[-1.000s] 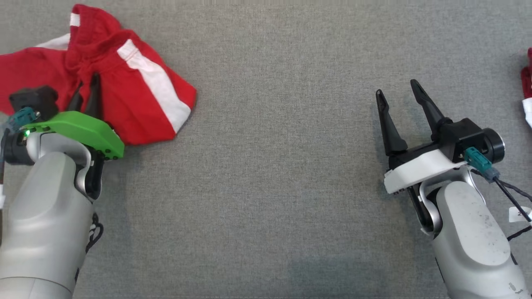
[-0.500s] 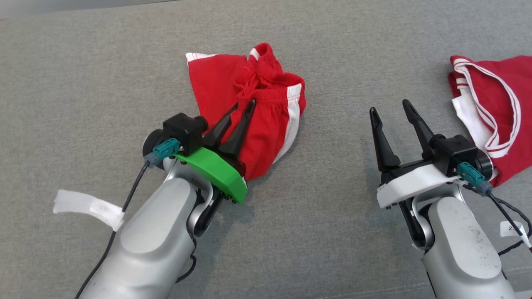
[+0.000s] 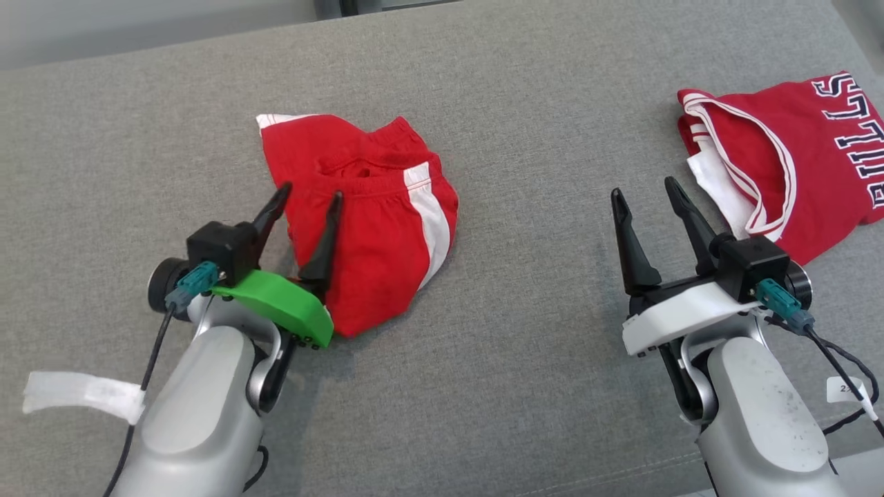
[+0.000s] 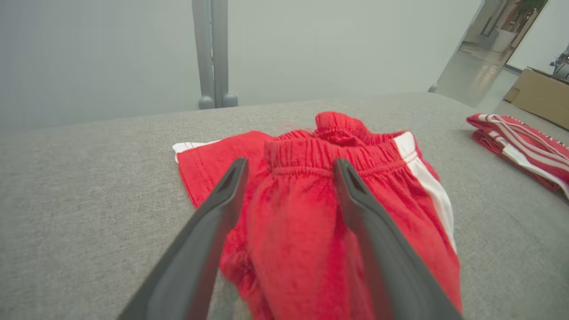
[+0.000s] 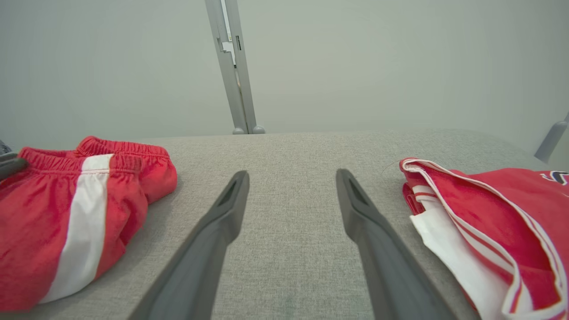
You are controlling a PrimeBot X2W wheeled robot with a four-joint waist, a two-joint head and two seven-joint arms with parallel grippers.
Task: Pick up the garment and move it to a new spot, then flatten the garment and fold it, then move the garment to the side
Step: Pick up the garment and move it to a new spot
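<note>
With the red shorts [image 3: 376, 235] lying bunched on the grey cushion [image 3: 525, 359] towards its left, the left gripper [image 3: 311, 192] spread wide over their near edge and the right gripper [image 3: 641, 187] likewise apart over bare fabric (close beside the jersey [image 3: 801, 159]), I'd pinch the waistband [image 4: 302, 156] ends and draw them outward.

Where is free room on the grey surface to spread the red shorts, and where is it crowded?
The widest bare patch of grey surface lies between the red shorts and the right tool. More lies left of the shorts. The red jersey crowds the right end; the open left tool hangs over the shorts.
</note>
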